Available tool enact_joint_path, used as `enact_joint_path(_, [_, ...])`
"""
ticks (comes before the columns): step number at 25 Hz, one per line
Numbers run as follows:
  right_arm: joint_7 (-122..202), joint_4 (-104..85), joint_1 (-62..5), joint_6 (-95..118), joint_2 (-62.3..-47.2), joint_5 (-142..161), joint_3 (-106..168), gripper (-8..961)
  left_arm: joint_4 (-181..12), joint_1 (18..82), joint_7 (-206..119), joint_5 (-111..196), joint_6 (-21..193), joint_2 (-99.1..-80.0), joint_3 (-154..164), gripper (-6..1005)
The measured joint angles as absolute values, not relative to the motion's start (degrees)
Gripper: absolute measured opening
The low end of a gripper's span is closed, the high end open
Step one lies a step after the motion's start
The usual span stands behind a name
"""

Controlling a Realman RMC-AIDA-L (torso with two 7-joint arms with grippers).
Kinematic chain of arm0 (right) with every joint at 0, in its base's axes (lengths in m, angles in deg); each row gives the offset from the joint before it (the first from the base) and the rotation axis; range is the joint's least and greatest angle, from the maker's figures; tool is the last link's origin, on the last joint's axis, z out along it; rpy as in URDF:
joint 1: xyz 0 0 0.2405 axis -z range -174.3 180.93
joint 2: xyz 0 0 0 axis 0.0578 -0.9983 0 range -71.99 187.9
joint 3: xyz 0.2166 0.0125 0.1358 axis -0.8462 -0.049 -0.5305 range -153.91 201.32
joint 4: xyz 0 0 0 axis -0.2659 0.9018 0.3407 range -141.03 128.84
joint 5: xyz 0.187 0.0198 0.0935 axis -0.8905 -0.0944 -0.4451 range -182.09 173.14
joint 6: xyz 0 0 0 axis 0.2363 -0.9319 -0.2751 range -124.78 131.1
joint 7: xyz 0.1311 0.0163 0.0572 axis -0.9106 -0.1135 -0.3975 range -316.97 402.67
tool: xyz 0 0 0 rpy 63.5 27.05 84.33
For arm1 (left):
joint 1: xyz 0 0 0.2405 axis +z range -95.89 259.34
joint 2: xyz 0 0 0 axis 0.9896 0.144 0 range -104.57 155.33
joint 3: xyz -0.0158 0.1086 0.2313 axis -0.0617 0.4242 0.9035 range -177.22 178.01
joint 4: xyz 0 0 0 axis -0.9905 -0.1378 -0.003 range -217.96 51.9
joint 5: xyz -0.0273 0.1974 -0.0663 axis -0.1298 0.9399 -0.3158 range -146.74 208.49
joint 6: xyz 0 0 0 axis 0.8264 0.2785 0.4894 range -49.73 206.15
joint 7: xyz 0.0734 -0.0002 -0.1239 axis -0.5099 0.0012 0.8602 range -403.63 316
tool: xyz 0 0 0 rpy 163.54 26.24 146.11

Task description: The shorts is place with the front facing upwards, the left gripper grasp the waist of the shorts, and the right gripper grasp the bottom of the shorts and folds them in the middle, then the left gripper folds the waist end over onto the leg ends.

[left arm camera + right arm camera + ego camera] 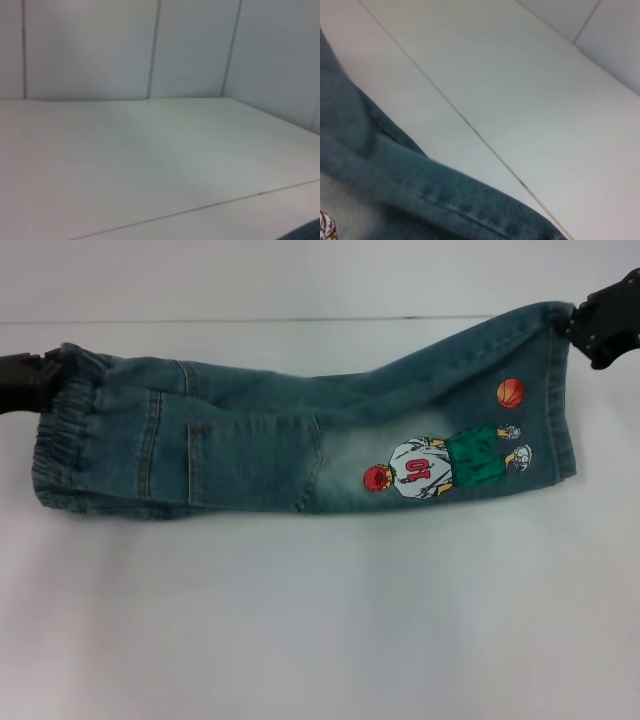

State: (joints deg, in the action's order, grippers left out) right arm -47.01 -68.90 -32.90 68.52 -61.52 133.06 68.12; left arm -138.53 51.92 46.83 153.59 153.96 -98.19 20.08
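The shorts lay folded lengthwise across the surface's far part, ruffled waist leftward, leg ends rightward, cartoon print facing up.

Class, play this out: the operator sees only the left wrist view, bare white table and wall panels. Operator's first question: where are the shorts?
Observer: The shorts lie stretched across the table, folded lengthwise, cartoon print facing up.
Operator: Where is my left gripper?
Observer: The left gripper is at the far corner of the waist.
Operator: And the right one?
Observer: The right gripper is at the far corner of the leg ends, which it holds raised above the table.
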Motion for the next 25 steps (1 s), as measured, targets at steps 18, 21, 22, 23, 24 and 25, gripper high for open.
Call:
enact_joint_path(18, [-46.4, -52.5, -36.3, 43.8, -61.90, 130.9, 79.4, 41, -131.1, 50.5, 40.3, 151.1, 140.6, -98.37, 21.0, 61])
enact_joint_path(21, [-46.5, -50.8, -36.8, 41.1, -61.94, 130.5, 81.6, 41, -129.5, 50.2, 39.3, 151.0, 139.0, -98.30, 22.0, 61])
enact_joint_path(22, [-46.6, -50.5, -36.9, 40.5, -61.97, 130.5, 82.2, 41, -129.0, 50.2, 39.3, 151.0, 138.2, -98.25, 22.9, 62])
enact_joint_path(23, [-46.7, -50.3, -37.0, 40.1, -62.02, 130.4, 82.7, 41, -128.5, 50.2, 39.1, 151.0, 136.7, -98.16, 24.8, 62])
enact_joint_path(24, [-46.8, -50.1, -37.0, 39.8, -62.06, 130.4, 83.2, 41, -128.1, 50.3, 39.0, 151.1, 135.5, -98.12, 26.3, 62])
enact_joint_path(25, [-47.0, -50.1, -37.0, 39.5, -62.08, 130.4, 83.7, 41, -127.9, 50.4, 38.9, 151.2, 134.5, -98.12, 28.0, 62])
